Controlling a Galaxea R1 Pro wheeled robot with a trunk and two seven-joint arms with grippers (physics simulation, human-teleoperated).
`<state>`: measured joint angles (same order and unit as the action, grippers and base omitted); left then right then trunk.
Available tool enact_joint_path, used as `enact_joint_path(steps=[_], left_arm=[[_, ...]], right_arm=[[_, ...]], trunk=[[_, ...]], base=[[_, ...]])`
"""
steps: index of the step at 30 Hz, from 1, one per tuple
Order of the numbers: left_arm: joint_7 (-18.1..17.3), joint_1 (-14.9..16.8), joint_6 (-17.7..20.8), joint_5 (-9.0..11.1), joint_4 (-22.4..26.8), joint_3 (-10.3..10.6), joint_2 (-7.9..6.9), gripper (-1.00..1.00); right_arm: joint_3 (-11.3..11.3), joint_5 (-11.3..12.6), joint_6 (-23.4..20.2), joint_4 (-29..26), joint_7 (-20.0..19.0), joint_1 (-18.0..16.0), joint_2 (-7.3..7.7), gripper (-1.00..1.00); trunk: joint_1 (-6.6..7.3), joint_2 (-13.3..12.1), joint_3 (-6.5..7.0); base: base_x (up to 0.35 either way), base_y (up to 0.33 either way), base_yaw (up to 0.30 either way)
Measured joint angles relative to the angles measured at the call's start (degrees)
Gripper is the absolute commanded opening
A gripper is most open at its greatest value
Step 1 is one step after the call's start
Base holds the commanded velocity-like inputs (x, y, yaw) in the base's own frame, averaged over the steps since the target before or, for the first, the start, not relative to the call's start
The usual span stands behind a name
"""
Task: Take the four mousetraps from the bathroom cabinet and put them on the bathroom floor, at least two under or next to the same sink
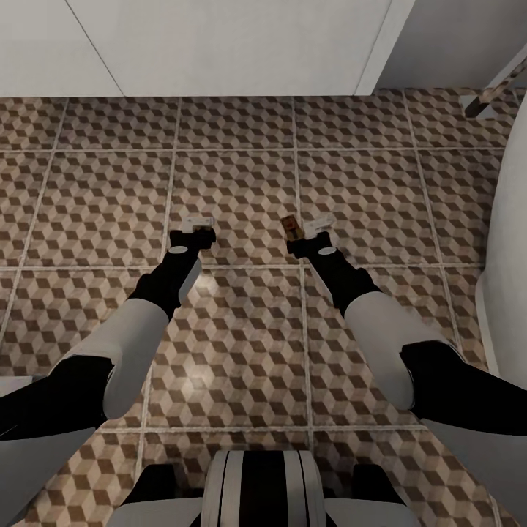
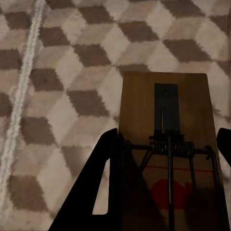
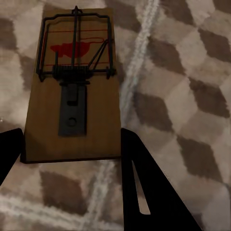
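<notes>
Over cube-patterned bathroom floor (image 1: 241, 176), white wall (image 1: 219, 44) ahead, left tool (image 2: 166, 159) clamped on mousetrap (image 2: 166, 125), right tool (image 3: 72, 154) likewise.

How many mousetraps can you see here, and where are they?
2. One mousetrap sits between the right gripper fingers; another mousetrap sits between the left gripper fingers. Both are over the bathroom floor. Others may be out of view.
</notes>
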<state>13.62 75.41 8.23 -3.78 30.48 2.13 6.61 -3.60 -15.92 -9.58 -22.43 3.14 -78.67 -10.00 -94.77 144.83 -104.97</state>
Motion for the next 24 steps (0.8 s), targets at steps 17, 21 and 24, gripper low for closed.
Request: enact_joint_path(steps=[17, 21, 24], left_arm=[[0.00, -0.42, 0.03, 0.03, -0.05, 0.00, -0.09, -1.00], [0.01, -1.00, -0.02, 0.04, -1.45, -0.01, -0.09, -1.00], [-0.05, -1.52, -0.05, 0.05, -1.83, -0.01, -0.09, -1.00]], right_arm=[[0.07, -0.05, 7.56, 5.76, 0.34, 0.03, 0.00, -1.00], [0.11, -0.14, 7.71, 7.33, 0.31, 0.03, 0.00, -1.00], [0.14, -0.16, 7.78, 7.93, 0.30, 0.03, 0.00, -1.00]], trunk=[[0.00, 0.00, 0.00], [0.00, 0.00, 0.00], [0.00, 0.00, 0.00]], base=[[0.000, 0.000, 0.000], [0.000, 0.000, 0.000], [0.000, 0.000, 0.000]])
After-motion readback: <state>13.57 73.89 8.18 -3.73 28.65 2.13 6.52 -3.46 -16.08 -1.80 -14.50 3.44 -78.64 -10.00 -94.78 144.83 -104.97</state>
